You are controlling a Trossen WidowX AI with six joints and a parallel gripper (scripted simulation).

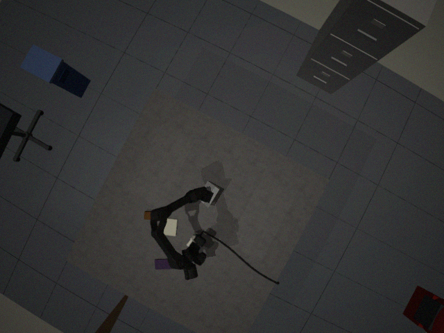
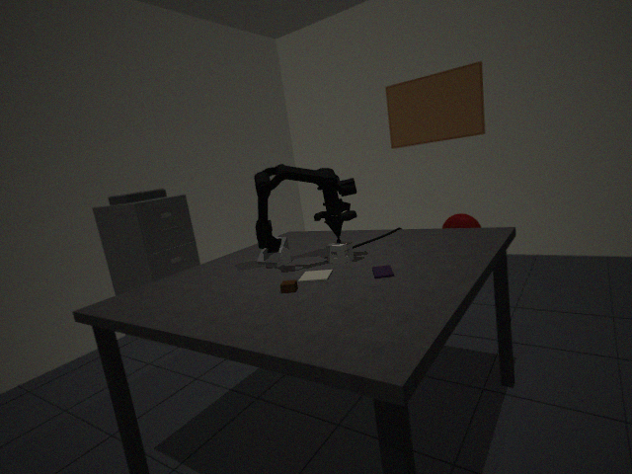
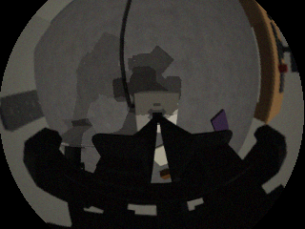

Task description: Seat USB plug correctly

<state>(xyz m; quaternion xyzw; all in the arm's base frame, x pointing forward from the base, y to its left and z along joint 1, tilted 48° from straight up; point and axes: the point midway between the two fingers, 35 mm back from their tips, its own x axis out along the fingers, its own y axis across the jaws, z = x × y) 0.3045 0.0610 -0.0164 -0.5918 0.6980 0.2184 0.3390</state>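
Observation:
The pale power cube (image 2: pixel 339 253) (image 3: pixel 148 98) stands on the dark table (image 2: pixel 316 331), right under my gripper (image 2: pixel 337 237) (image 3: pixel 156 121). The gripper points straight down and is shut on the small dark USB plug (image 3: pixel 156 114) just above the cube's top. I cannot tell how deep the plug sits in the socket. The plug's black cable (image 1: pixel 243 261) (image 2: pixel 374 237) (image 3: pixel 129 32) trails away across the table. In the overhead view the wrist (image 1: pixel 195 250) hides most of the cube.
A brown block (image 1: pixel 147 215) (image 2: pixel 288 286), a white card (image 1: pixel 171 227) (image 2: pixel 315 276) and a purple block (image 1: pixel 161 263) (image 2: pixel 382 271) (image 3: pixel 219 121) lie on the table near the cube. The arm's base (image 1: pixel 214 191) (image 2: pixel 273 252) stands beside it.

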